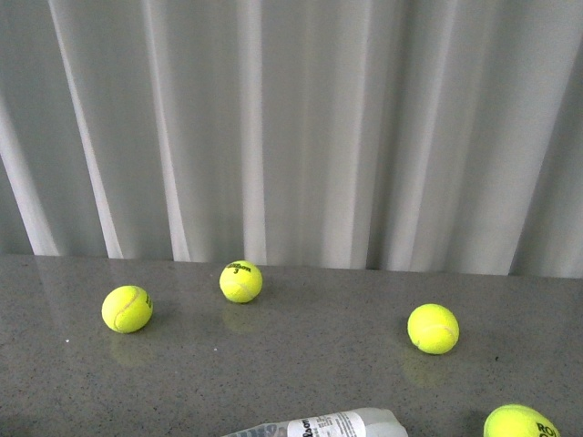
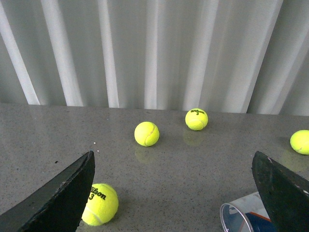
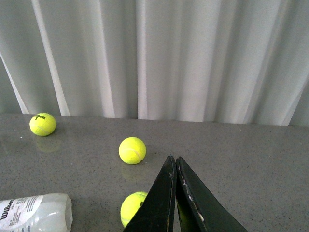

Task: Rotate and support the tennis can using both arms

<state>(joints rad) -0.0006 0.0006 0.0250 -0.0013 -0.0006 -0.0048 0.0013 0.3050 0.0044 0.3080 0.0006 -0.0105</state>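
Grey table (image 1: 301, 373) bears the toppled tennis can (image 1: 332, 425), balls (image 1: 433, 328) outside.

Tennis can (image 1: 319, 425) on table (image 1: 301, 364) (near edge), 3 balls (image 1: 240, 281) behind, another ball (image 1: 519, 421) right, curtain (image 1: 291, 127) at back

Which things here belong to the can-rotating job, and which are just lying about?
Job: tennis can, lying on its side; left gripper, open; right gripper, shut and empty.
Lying about: loose tennis balls on the grey table; white curtain behind.
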